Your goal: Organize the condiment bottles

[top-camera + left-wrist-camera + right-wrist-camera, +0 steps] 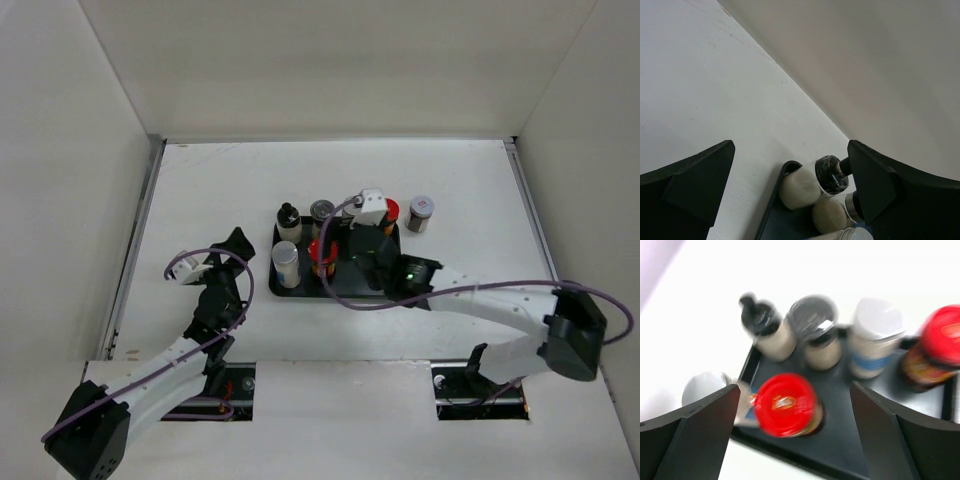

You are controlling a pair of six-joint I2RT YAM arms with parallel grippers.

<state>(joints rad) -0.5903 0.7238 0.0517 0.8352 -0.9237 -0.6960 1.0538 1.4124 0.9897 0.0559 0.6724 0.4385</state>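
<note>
A flat black tray (pixel 365 285) holds several condiment bottles. Its back row has a black-capped pale bottle (pixel 288 222), a grey-lidded jar (pixel 322 211) and a red-lidded brown jar (pixel 392 210). A white-capped bottle (pixel 875 330) between those two shows clearly only in the right wrist view. In front stand a white-capped bottle (pixel 285 263) and a second red-lidded brown jar (pixel 322 254). My right gripper (pixel 335 243) is open above that jar (pixel 785 404), not touching it. My left gripper (pixel 228 250) is open and empty, left of the tray.
A grey-capped shaker (pixel 421 213) stands on the table just right of the tray. White walls close in the table on three sides. In the left wrist view the tray's corner (pixel 782 172) and the black-capped bottle (pixel 830 175) lie ahead of the left gripper (pixel 791 147).
</note>
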